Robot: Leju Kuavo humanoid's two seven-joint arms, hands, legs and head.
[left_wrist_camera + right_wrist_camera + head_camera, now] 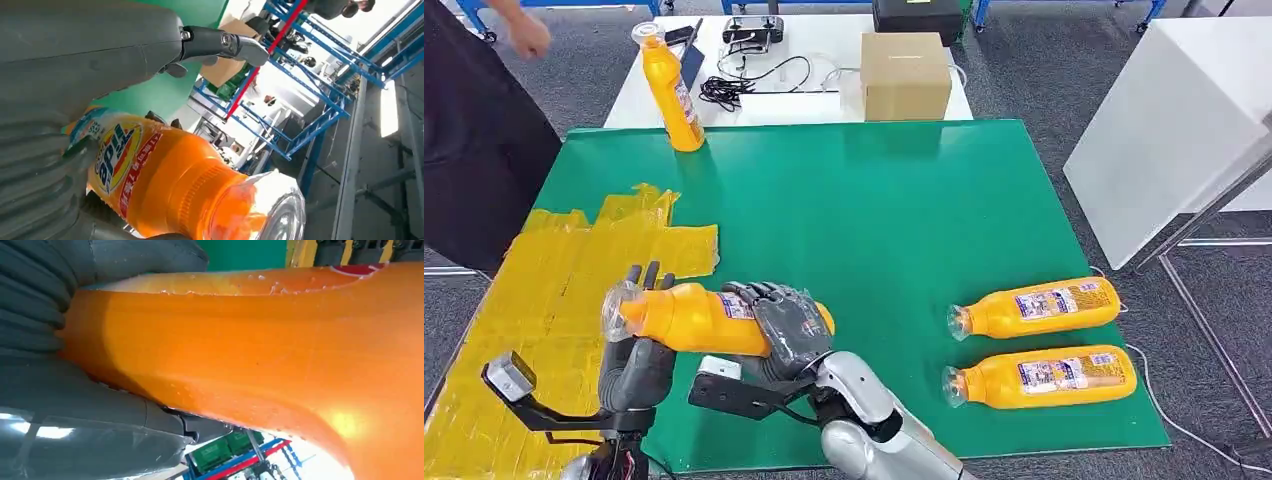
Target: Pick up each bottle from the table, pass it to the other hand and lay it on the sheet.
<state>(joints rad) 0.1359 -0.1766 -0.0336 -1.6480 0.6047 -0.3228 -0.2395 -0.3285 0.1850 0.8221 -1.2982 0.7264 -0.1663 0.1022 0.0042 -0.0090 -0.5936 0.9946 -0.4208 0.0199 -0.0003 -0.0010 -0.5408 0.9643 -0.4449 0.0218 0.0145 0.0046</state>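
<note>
The orange bottle (694, 318) lies level, cap toward the left hand (636, 365), base wrapped by the right hand (789, 325); only the right hand grips it.

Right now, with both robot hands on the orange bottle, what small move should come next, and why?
Probably the left robot hand should close. The right robot hand wraps the base end of the orange bottle, while the left robot hand already cups the neck end from below. The bottle hangs beside the yellow sheet, so the left hand can then carry it over alone.
</note>
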